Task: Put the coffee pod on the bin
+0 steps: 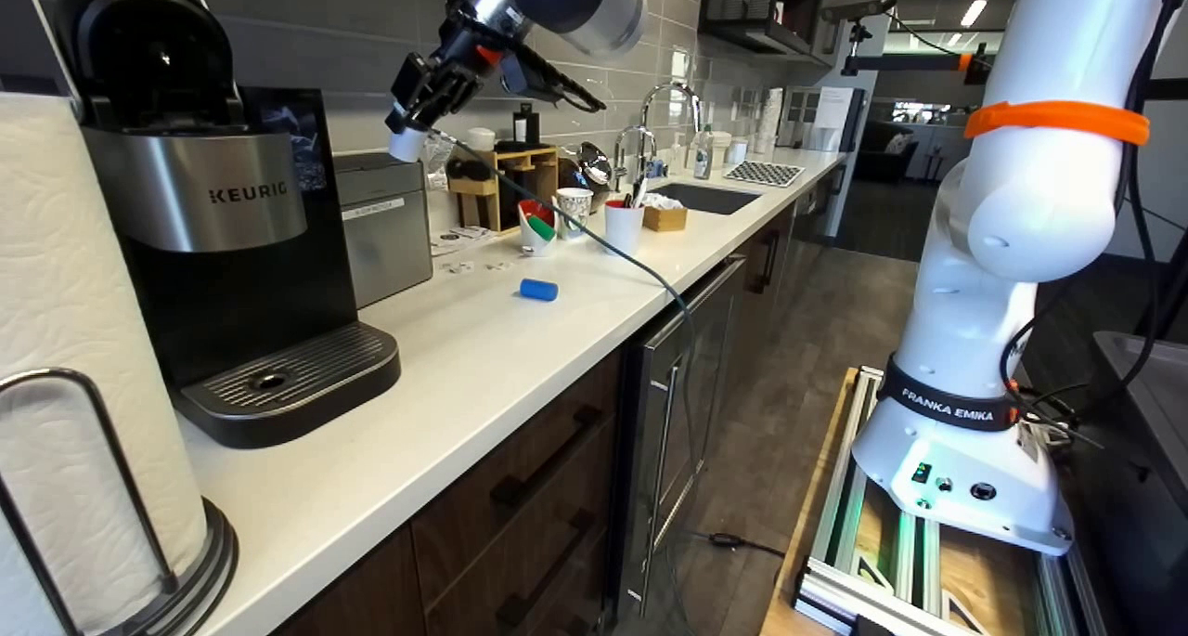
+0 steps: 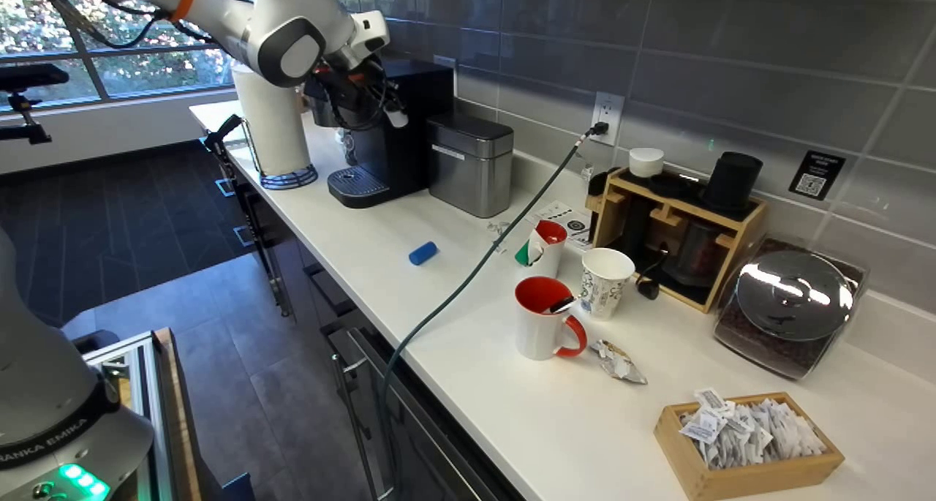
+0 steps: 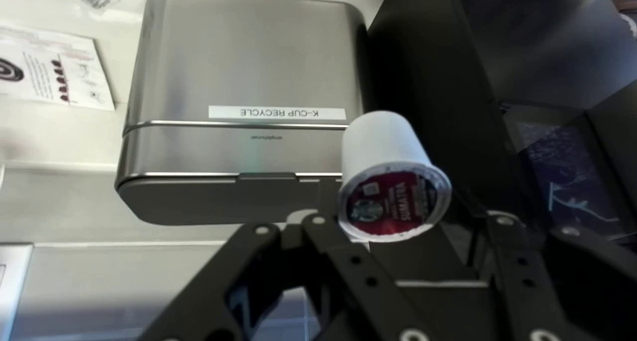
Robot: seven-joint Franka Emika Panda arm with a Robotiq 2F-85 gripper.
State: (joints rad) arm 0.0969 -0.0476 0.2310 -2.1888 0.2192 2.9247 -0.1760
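A black gripper (image 3: 398, 201) on a white robot arm (image 1: 1030, 227) holds the coffee pod (image 3: 393, 176), a small white cup with a red printed face, clasped between its fingers. The pod is up in the air near the bin (image 3: 254, 57), not set down on it. The bin is a box with a brushed grey front and a label (image 3: 276, 113) reading K-CUP RECYCLE; it stands on the counter (image 1: 445, 367) with the coffee machine (image 1: 232, 190) just beside it. A blue cylinder (image 2: 423, 253) lies forward of the bin and off to one side, well apart.

The picking up is done: the pod is off the counter and appears firmly held. The placing is not yet done. In the wrist view the pod overlaps the bin's edge on the coffee machine's side, but the gap between the two cannot be judged. The bin's top looks closed. Left to do, most likely: carry the pod over the bin's top, lower it until it touches, loosen the fingers and draw away. The task seems past its midpoint.
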